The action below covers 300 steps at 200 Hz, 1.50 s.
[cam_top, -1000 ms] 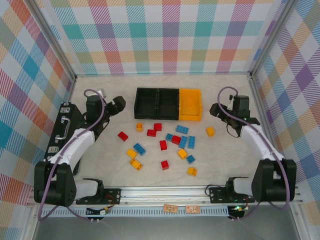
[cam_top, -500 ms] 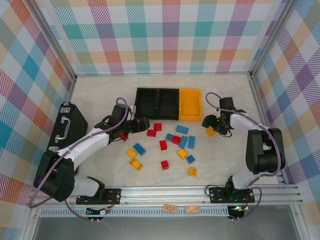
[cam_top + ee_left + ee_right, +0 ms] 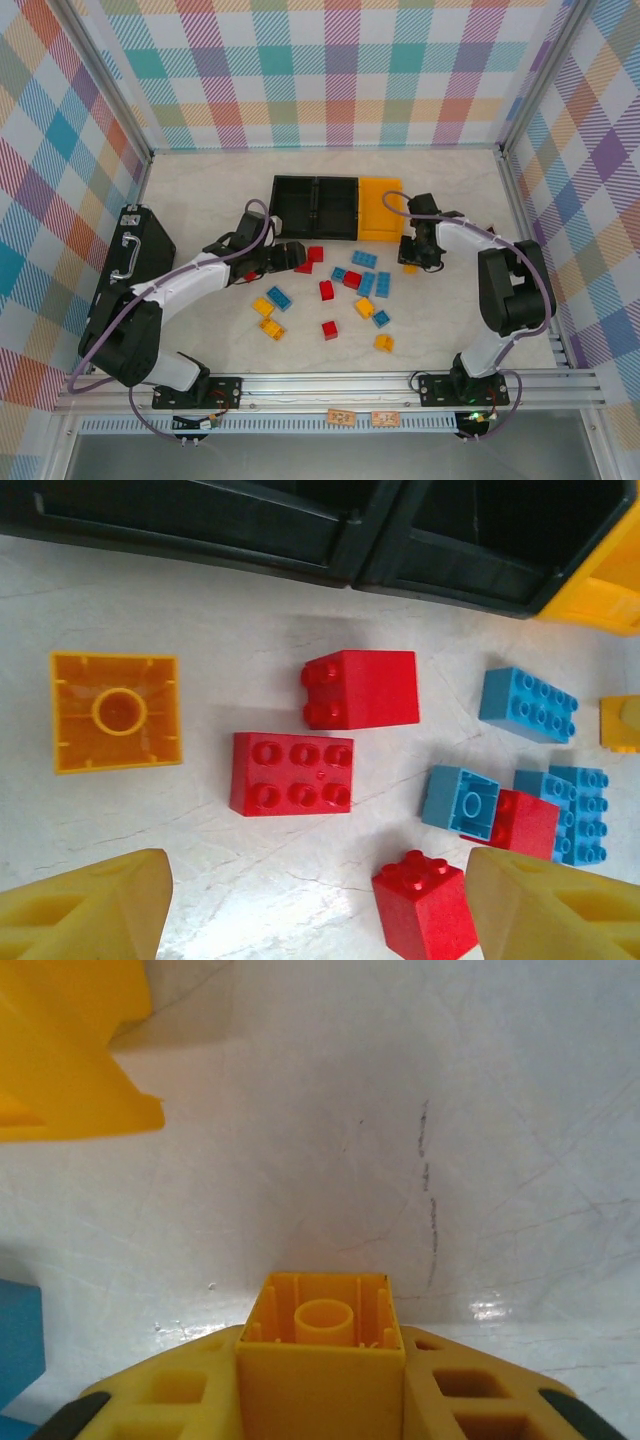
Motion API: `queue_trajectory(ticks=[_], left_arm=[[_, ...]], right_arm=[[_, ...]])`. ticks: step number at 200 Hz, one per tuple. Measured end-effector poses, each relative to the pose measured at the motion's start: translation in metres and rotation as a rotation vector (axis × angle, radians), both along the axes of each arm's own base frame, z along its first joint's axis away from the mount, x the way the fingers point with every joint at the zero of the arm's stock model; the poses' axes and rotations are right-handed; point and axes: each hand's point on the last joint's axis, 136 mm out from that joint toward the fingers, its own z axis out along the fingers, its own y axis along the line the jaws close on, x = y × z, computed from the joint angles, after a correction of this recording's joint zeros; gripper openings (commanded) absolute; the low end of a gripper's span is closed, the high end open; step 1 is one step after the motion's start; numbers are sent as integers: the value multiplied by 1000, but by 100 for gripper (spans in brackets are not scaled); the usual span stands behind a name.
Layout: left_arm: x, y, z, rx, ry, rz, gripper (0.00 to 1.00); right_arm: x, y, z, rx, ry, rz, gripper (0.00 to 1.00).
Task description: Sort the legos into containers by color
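Red, blue and yellow-orange legos (image 3: 328, 290) lie scattered in front of the containers (image 3: 315, 184), two black bins and a yellow one (image 3: 381, 234) joined in a row. My left gripper (image 3: 292, 256) hovers open over the red bricks. In the left wrist view its yellow fingers (image 3: 85, 910) stand wide apart (image 3: 320, 915), with a small red brick (image 3: 425, 905) just inside the right one. A red oblong brick (image 3: 292, 773) and a red square one (image 3: 362, 688) lie ahead. My right gripper (image 3: 412, 258) is shut on a yellow lego (image 3: 322, 1355), hollow side facing the camera, low over the table.
A large black case (image 3: 135, 255) with a handle lies at the far left. An upturned orange brick (image 3: 115, 712) sits left of the red ones. Blue bricks (image 3: 528, 704) cluster to the right. A corner of the yellow bin (image 3: 70, 1050) is just ahead-left of the right gripper.
The left arm swung from beside the case to above the red legos. The right arm came in to the lone yellow lego, closed on it and carried it slightly left.
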Motion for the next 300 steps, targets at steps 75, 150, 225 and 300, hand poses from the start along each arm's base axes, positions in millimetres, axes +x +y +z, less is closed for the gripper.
queue_trajectory(ticks=[75, 150, 225, 300], left_arm=[[-16, -37, 9, -28, -14, -110, 73], [-16, -66, 28, -61, -61, -154, 73], [-14, -59, 28, -32, -74, -117, 73], [-13, -50, 26, -9, -82, -80, 73]], right_arm=[[9, 8, 58, 22, -100, 14, 23], [81, 62, 112, 102, -230, 84, 24], [120, 89, 58, 72, -115, 101, 28], [128, 92, 49, 49, -102, 86, 32]])
